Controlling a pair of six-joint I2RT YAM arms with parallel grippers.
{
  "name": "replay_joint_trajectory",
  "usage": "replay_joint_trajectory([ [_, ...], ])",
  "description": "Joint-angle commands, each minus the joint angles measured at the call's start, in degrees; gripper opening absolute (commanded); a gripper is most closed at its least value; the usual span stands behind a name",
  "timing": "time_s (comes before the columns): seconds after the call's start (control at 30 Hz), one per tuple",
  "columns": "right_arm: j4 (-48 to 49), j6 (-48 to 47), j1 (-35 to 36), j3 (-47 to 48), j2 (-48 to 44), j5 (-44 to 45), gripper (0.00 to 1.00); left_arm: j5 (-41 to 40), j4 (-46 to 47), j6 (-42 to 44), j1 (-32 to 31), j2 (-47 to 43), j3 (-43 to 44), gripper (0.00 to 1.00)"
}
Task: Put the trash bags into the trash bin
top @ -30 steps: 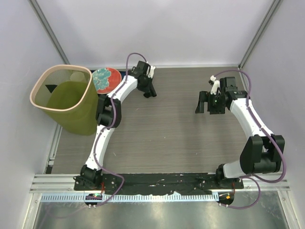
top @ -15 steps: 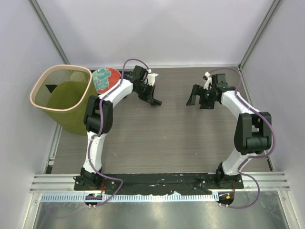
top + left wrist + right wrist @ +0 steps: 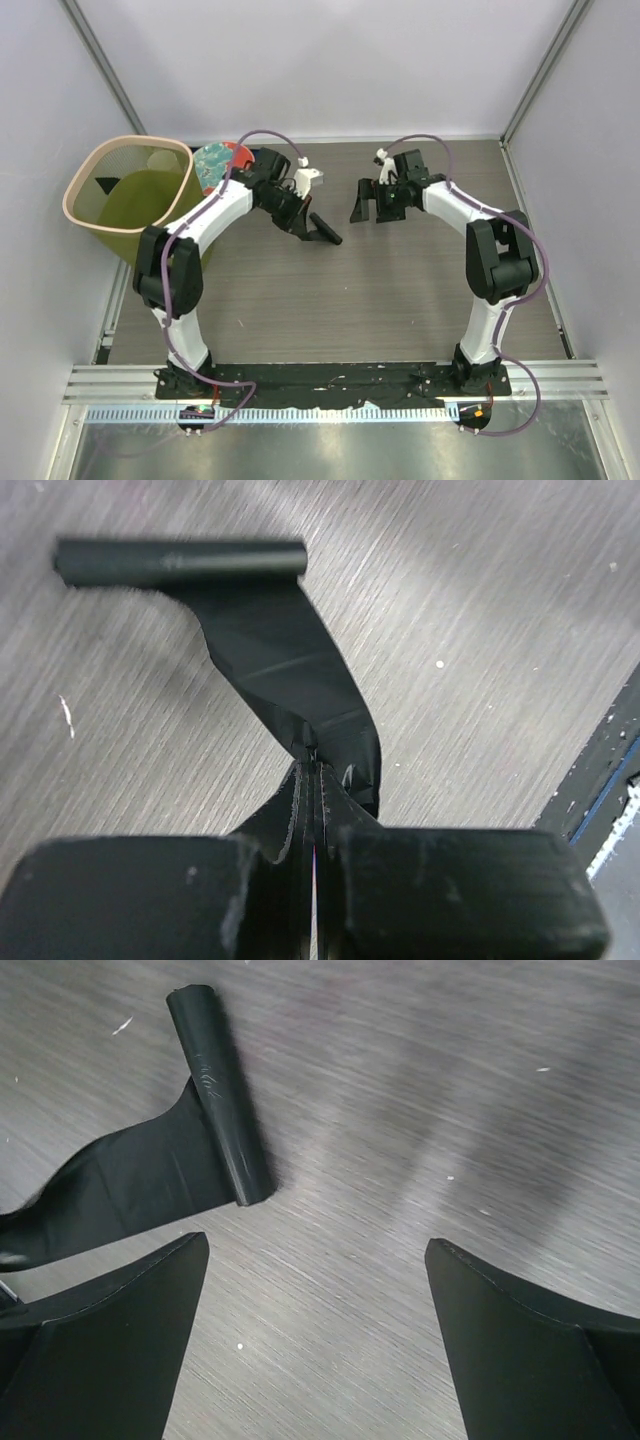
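Tabletop (image 3: 480, 630): trash bags (image 3: 275, 655) between left jaws.

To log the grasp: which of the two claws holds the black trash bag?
The left claw, shut on the loose end of the trash bag; the right claw stands open, holding nothing.

The trash bags (image 3: 270, 670) are glossy black all over, roll and loose strip alike, with pale sheen lines along the creases. The trash bin (image 3: 165, 240) has see-through olive-green walls and a pale pinkish-beige rim. The plate (image 3: 222, 162) is red with a mottled teal patch. The surface (image 3: 400, 290) is grey-brown with fine wood-grain streaks and a few white specks. The left arm (image 3: 210, 212) and right arm (image 3: 455, 205) are white with black joints and carry purple cables (image 3: 262, 133). The left claw (image 3: 313, 768) and right claw (image 3: 315, 1245) are matte black.
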Motion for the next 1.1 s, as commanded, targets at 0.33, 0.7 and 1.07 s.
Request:
replay_joint_trajectory([
  [0.33, 3.46, 0.7, 2.11, -4.14, -1.26, 0.29, 0.97, 5.16, -8.08, 5.26, 0.17, -14.03, 13.26, 0.0],
  [0.7, 3.03, 3.96, 3.17, -8.36, -3.02, 6.52, 0.96, 4.56, -10.37, 4.03, 0.17, -22.29, 18.99, 0.0],
  [1.07, 0.66, 1.06, 3.17, -8.01, -6.71, 20.76, 0.86, 4.99, -11.42, 1.49, 1.14, -25.11, 24.79, 0.0],
])
